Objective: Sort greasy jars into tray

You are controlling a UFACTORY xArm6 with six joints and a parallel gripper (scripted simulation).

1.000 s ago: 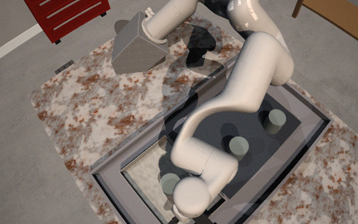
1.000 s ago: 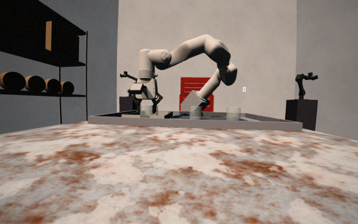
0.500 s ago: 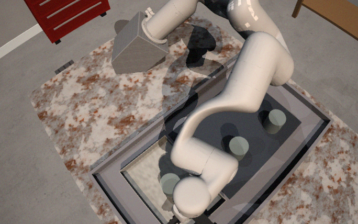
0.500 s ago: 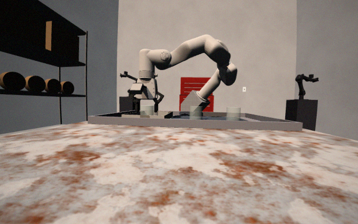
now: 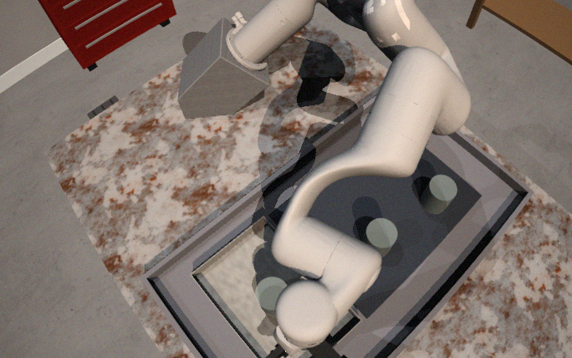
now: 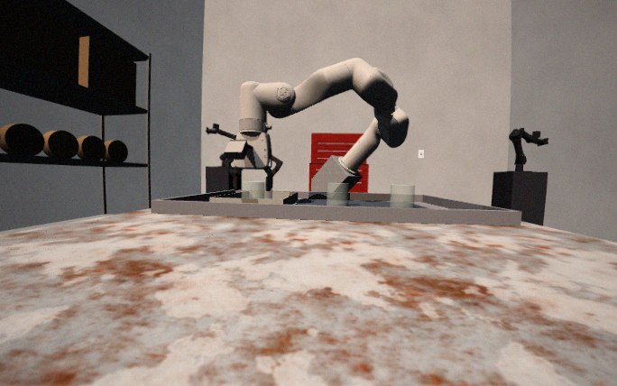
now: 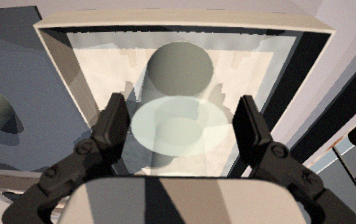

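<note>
The claw [image 5: 300,353] [image 6: 252,181] [image 7: 181,107] is released, spread wide — slim gaps flank the near jar [image 7: 165,117], centre of the wrist frame. Above it, the far jar [image 5: 272,291] [image 7: 180,67] stands inside the tray's rim [image 5: 229,246] [image 6: 223,199] [image 7: 180,21].

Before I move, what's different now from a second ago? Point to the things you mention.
The fingers [image 5: 326,350] [image 6: 275,167] have risen a little, straight up over the tray [image 5: 227,244] [image 6: 227,200] [image 7: 180,19]. They are wide open, holding nothing. The two glass jars [image 5: 381,233] [image 5: 442,187] [image 6: 337,195] [image 6: 402,197] [image 7: 4,112] on the mat [image 5: 337,194] [image 6: 368,203] [image 7: 45,115] stayed put.
</note>
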